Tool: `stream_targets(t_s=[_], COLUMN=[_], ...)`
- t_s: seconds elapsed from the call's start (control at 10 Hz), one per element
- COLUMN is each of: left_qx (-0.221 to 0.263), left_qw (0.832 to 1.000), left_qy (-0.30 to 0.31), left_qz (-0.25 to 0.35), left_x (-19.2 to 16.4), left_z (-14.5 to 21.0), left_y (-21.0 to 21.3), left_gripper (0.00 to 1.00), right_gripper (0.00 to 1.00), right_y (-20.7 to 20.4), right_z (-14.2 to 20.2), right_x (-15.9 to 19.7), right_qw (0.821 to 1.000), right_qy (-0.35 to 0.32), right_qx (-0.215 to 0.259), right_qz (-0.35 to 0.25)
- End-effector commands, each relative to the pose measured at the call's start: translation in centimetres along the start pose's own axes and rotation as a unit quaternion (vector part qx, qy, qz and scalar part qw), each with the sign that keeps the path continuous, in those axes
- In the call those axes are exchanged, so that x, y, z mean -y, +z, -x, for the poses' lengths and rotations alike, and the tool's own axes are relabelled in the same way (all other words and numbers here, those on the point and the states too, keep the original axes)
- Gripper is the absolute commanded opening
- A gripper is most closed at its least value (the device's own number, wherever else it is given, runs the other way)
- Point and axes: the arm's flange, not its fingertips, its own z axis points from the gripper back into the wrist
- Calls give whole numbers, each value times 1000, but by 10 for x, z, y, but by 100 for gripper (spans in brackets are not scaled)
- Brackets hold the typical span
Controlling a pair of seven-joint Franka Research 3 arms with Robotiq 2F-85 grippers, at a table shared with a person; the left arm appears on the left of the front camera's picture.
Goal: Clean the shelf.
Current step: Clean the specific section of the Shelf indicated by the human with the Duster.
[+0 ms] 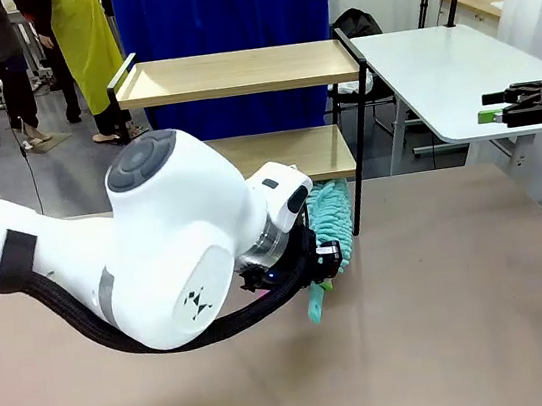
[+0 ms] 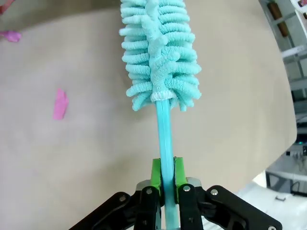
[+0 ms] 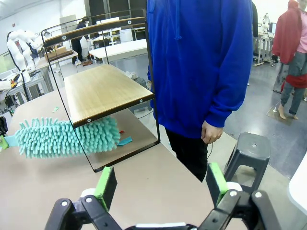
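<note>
The left arm's (image 1: pixel 171 242) big white joint housing crowds the near left of the brown table (image 1: pixel 469 317). A small dark emblem sits on its casing, too small to read. To the right of the arm the tabletop lies bare out to the picture's edge, which leaves wide room on that side. In the left wrist view two pink scraps (image 2: pixel 60 103) lie on the surface to one side of the tool.

The left gripper (image 2: pixel 164 173) is pressed together, its green pads (image 2: pixel 156 172) pinching the thin teal handle of a duster (image 2: pixel 160 52). The fluffy teal head points toward the shelf (image 1: pixel 233 73) and lies just beside its front right leg. The tip is well in under the lower board, and the pictures do not settle whether it touches the wood.

The shelf stands at the table's far edge, near the middle. Its two light boards sit one above the other in a thin black frame, with raised rails at the ends. A small teal scrap (image 3: pixel 125 141) lies on the table beneath the lower board.

The right gripper (image 3: pixel 161 184) is well apart from the shelf, near a white side table (image 1: pixel 434 69). Its jaws are spread wide and hold nothing.

Just behind the shelf stands a person in a blue hooded top (image 3: pixel 201 62), one hand (image 3: pixel 211 132) hanging loose, with a black stool (image 3: pixel 252 148) beside them.
</note>
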Motion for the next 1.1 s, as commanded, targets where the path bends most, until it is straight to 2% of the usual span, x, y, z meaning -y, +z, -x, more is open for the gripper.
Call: stream_targets(t_s=[0.0, 0.2, 0.5, 1.0], left_qx=[54, 65, 48, 31], left_qw=[998, 996, 997, 997], left_qy=[20, 49, 66, 67], left_qz=[-33, -31, 3, -22], left_x=[23, 26, 34, 45], left_z=[-5, -16, -31, -32], left_y=[-29, -52, -72, -116], left_gripper=[13, 13, 13, 13], right_gripper=[100, 100, 100, 100], right_y=[-1, -1, -1, -1], right_z=[-3, -3, -3, -3], right_x=[-1, -1, -1, -1], right_qw=[1000, 1000, 1000, 1000], right_qy=[2, 2, 2, 2], right_qx=[1, 1, 1, 1], right_qz=[0, 0, 0, 0])
